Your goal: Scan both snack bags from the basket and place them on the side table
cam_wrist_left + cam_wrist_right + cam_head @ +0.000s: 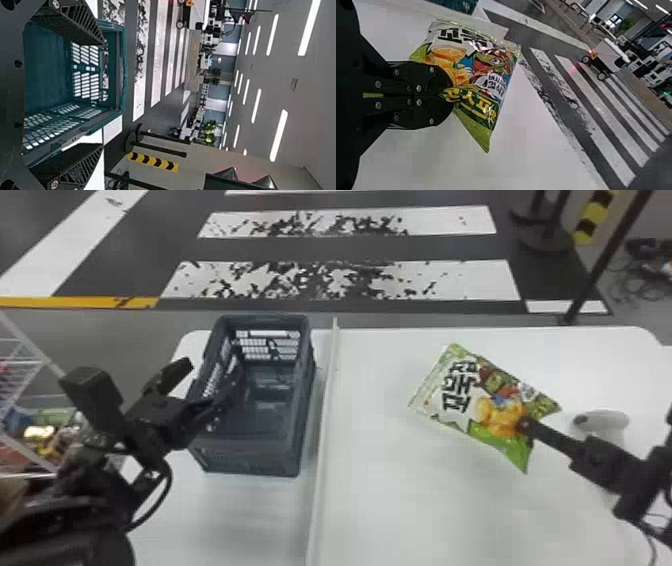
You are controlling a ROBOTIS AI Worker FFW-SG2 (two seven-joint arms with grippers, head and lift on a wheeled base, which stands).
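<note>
Snack bag (462, 390), right of frame, pinched near one side in right gripper (523, 425); small grip could let it swivel or slip. White scanner (602, 421), far right, risks knock if arm swings. Left gripper (103, 95), fingers wide, could snag basket (250, 457) rim, left of center.

White tabletop (400, 510) with a ridge

We see a pale raised ridge (326, 415) running from near to far along it. Left of that, just beside, we have the dark basket (245, 455) standing upright; well to the right, a rounded white device (607, 423).
</note>
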